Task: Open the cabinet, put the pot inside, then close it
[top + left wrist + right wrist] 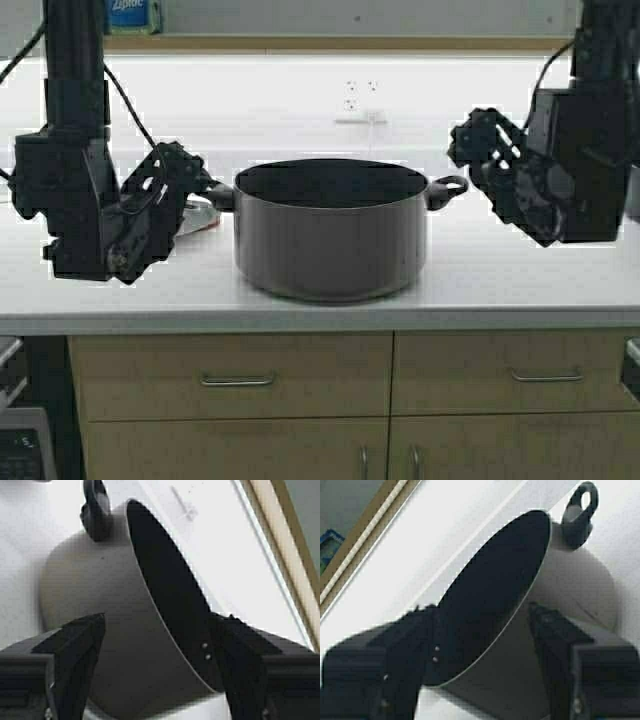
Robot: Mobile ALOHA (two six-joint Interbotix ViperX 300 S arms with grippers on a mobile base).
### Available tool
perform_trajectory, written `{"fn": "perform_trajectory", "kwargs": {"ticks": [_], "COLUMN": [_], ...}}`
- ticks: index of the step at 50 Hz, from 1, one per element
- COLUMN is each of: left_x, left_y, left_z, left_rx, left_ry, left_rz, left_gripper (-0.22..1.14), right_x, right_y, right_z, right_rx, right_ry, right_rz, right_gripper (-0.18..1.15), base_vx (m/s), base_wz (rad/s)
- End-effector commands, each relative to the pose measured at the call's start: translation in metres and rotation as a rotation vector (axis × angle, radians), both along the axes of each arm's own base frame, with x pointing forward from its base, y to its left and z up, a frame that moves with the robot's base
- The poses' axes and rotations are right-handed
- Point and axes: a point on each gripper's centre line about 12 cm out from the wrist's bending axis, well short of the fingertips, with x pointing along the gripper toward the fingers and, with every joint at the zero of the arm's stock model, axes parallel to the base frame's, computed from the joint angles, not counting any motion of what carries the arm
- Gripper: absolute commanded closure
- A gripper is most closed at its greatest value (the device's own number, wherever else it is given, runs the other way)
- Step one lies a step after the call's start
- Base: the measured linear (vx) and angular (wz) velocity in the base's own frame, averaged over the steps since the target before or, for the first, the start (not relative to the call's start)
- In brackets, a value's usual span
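Pot [330,235] sits upright in the centre of the frame on the white desk [520,290], mouth up, nothing in it. Its two loop handles stick out left and right, so its handle axis runs straight across, pointing at each of my arms.

My left gripper [190,180] is at centre-left, level with the rim, jaws apart and right at the left handle, maybe touching; I can't tell from above. In the left wrist view the fingers [75,645] straddle the near rim and wall of the pot [125,630], not clamped.

My right gripper [478,145] is at centre-right, jaws apart, just beside the right handle [447,190] with a small gap showing. Right wrist view shows the same: fingers [555,635] either side of the pot [490,595] rim.

Both arms look about equally near, one per handle. Likely a two-arm lift next. The bottom of a wall cabinet or shelf shows along the top; base drawers [235,375] along the bottom. A plate edge [200,215] peeks out behind the left gripper.
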Motion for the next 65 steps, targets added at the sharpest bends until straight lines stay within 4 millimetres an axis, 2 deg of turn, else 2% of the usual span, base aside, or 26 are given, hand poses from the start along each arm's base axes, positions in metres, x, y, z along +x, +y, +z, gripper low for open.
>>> {"fn": "perform_trajectory", "kwargs": {"ticks": [1, 10, 18, 48, 55, 65], "left_x": [0.020, 0.040, 0.056, 0.052, 0.074, 0.126], "left_y": [0.002, 0.017, 0.014, 0.018, 0.016, 0.015], "left_z": [-0.002, -0.011, -0.005, -0.013, -0.014, -0.026], "left_rx": [-0.079, -0.109, -0.124, -0.106, -0.100, -0.122], "left_ry": [-0.029, -0.045, -0.095, -0.072, -0.117, -0.114], "left_rz": [-0.036, -0.022, -0.051, -0.033, -0.017, 0.007], "left_gripper": [-0.03, -0.03, -0.03, -0.03, -0.03, -0.03], "right_x": [0.015, 0.039, 0.060, 0.075, 0.102, 0.147], "right_y": [-0.007, -0.007, -0.001, -0.001, -0.003, -0.011], "right_z": [-0.004, -0.020, -0.029, -0.045, -0.055, -0.070], "right_rx": [0.059, 0.106, 0.126, 0.143, 0.169, 0.234], "right_ry": [-0.030, -0.046, -0.081, -0.085, -0.122, -0.128], "right_rz": [-0.021, -0.007, -0.005, -0.013, -0.017, -0.001], "right_gripper": [0.07, 0.07, 0.07, 0.07, 0.07, 0.07], "base_vx": [0.00, 0.01, 0.03, 0.09, 0.06, 0.01], "base_wz": [0.00, 0.02, -0.01, -0.05, 0.05, 0.07]}}
